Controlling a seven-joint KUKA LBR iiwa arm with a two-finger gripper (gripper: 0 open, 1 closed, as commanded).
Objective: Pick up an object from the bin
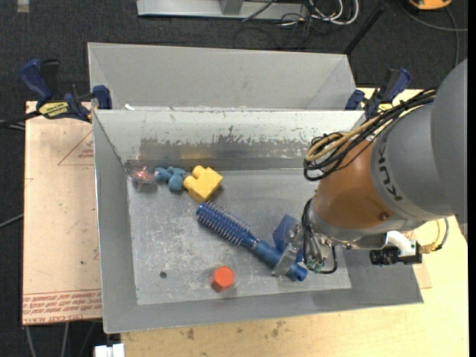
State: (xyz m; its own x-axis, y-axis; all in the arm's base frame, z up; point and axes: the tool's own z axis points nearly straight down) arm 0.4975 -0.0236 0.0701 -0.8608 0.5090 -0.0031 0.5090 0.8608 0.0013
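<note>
Camera view, blue brush point(230, 230) lying diagonally, handle lower-right at tool point(292, 253), open or clamped unclear

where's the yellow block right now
Camera view: the yellow block lies upper left in the bin, beside a small blue toy, just above the blue brush.

Blue brush point(230, 230) lying flat, diagonal; bristled head at frame centre, handle running toward lower right.

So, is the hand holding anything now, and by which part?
It cannot be told. The hand is down at the handle end of the blue brush, but whether it grips the handle is hidden.
</note>
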